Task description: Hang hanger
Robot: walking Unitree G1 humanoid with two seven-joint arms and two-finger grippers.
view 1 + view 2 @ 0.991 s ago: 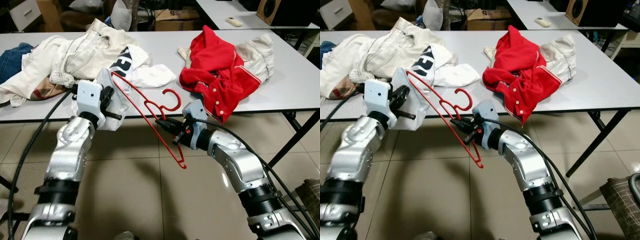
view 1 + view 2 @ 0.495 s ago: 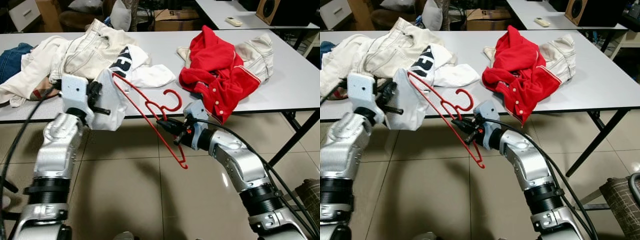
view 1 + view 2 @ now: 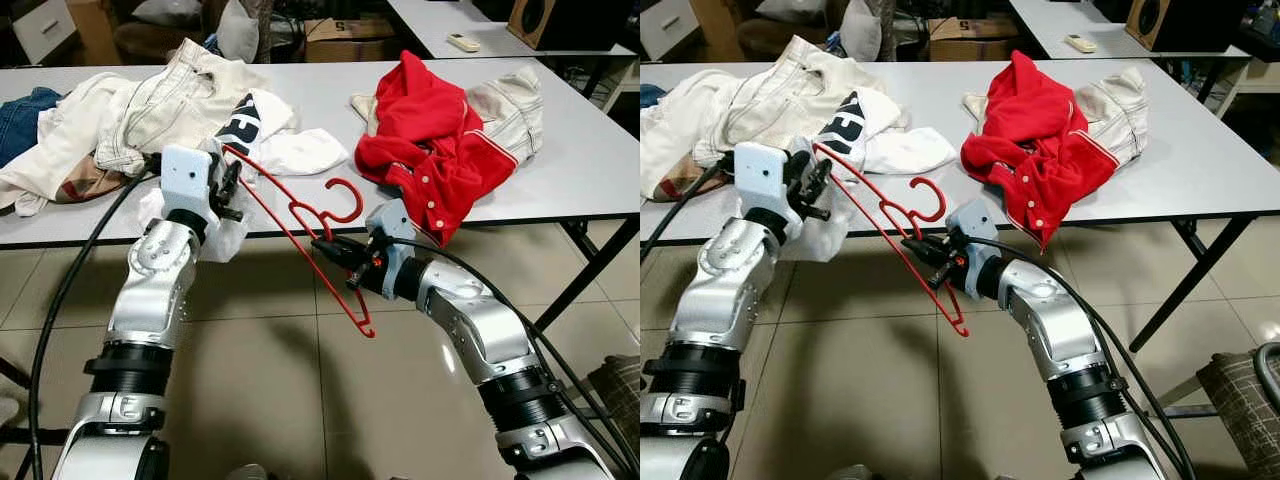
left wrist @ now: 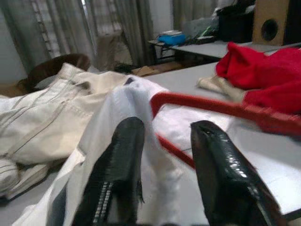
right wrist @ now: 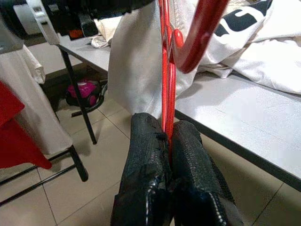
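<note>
A red plastic hanger [image 3: 300, 215] hangs tilted in front of the table edge. My right gripper [image 3: 330, 245] is shut on it just below the hook, and the pads [image 5: 148, 141] pinch the red stem. The hanger's upper arm reaches into a white T-shirt with black lettering [image 3: 262, 118] that droops off the grey table [image 3: 580, 170]. At that drooping cloth my left gripper [image 3: 228, 188] is open. White fabric [image 4: 134, 101] lies between its fingers, with the hanger's end [image 4: 211, 106] just beyond them.
A red jacket [image 3: 430, 140] and a cream garment [image 3: 510, 100] lie on the table's right half. A cream jacket [image 3: 170, 90] and blue jeans [image 3: 20, 115] lie on the left. Tiled floor lies below, with table legs [image 3: 590, 270] at right. Boxes and another table stand behind.
My left arm swung out to the left with the white cloth, then came back right to the hanger's upper end. The right gripper and hanger stayed almost still.
</note>
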